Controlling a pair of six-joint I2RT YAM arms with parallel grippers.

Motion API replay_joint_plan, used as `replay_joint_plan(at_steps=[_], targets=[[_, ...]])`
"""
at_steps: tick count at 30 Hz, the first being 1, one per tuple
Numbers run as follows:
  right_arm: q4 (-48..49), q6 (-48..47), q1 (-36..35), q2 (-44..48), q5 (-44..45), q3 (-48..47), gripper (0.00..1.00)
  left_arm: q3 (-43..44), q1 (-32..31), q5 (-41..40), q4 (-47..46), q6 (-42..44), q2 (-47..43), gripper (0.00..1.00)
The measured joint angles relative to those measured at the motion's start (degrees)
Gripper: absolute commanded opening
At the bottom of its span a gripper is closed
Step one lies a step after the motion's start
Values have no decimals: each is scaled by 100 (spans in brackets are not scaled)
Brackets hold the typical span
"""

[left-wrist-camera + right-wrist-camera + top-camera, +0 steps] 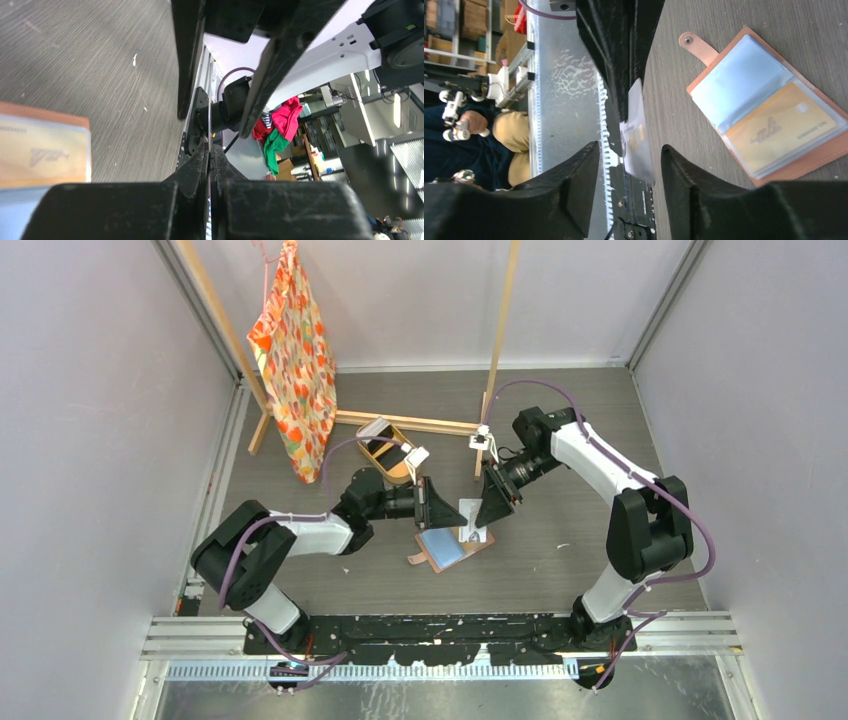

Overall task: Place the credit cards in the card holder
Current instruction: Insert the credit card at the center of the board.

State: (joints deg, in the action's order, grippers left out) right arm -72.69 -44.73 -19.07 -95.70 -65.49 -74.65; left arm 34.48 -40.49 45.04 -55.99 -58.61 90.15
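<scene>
Well above the desk [590, 430], the left gripper [209, 150] is clenched on a thin white card [636, 140]. Its two fingers are pressed together with the card's edge showing as a fine line between them. The card carries a small gold chip and is held roughly flat between the two arms. The right gripper [629, 147] faces the left one from the other side with its jaws released. Its fingers [574, 200] stand apart on either side of the card, with a gap showing on each side. Below and just beside this meeting point, the card holder [744, 80] lies open and flat on the desk, salmon-brown leather with its snap tab [696, 45] sticking out from one corner. Its clear inner pockets face up; one looks pale blue, and the one next to it holds a gold card [781, 132], fully seated. From overhead, the white card hangs well above the holder's far edge, without touching the holder. Farther back, behind the left arm, an oval tan tray [398, 468] sits on the desk with a dark item and a pale one in it, too small to make out. Beyond it stands a wooden frame [500, 340] with an orange patterned cloth bag [295, 360] hanging from it.
</scene>
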Motion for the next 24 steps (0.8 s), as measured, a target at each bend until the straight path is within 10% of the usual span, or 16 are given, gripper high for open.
replay_joint_plan(at_steps=[7,14,24], targets=[[271,188,61,424,525,9,56,-1106,0,-507,-160,-249,-492,0],[1801,1460,195,1073,1499,772,27,-1718,92,-999,-68,-909,-706,0],[2796,2717,87,-643,2280,855,30,-1753,341,-1510,811,-1252,-706,0]])
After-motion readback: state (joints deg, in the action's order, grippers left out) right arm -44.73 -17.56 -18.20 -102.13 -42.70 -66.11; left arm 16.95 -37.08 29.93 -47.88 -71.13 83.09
